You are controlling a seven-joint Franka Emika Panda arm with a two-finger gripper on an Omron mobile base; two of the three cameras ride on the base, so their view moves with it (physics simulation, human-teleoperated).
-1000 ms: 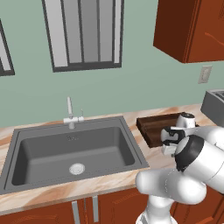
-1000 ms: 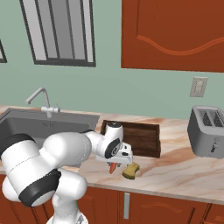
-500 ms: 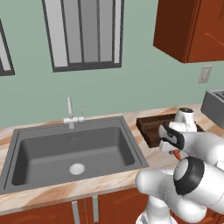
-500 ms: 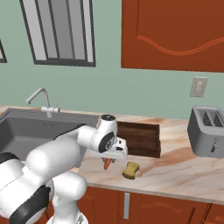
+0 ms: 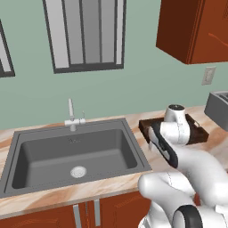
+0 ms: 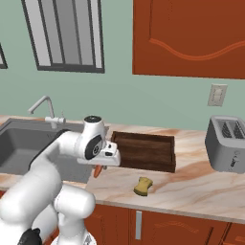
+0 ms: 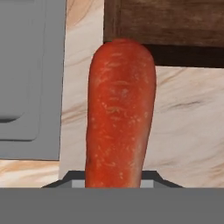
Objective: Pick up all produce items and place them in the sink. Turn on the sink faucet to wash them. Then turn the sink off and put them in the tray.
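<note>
Up close, the hand view's centre shows the tool (image 6: pixel 99 167) gripping an orange-red carrot (image 7: pixel 120 113). At middle left of the right base view the carrot hangs above the desk (image 6: pixel 191 186), between sink (image 6: pixel 19 143) and tray (image 6: pixel 146 153); a yellow sponge (image 6: pixel 142 186) lies nearer.

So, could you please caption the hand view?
Hand holding carrot above counter, between sink and tray.
</note>
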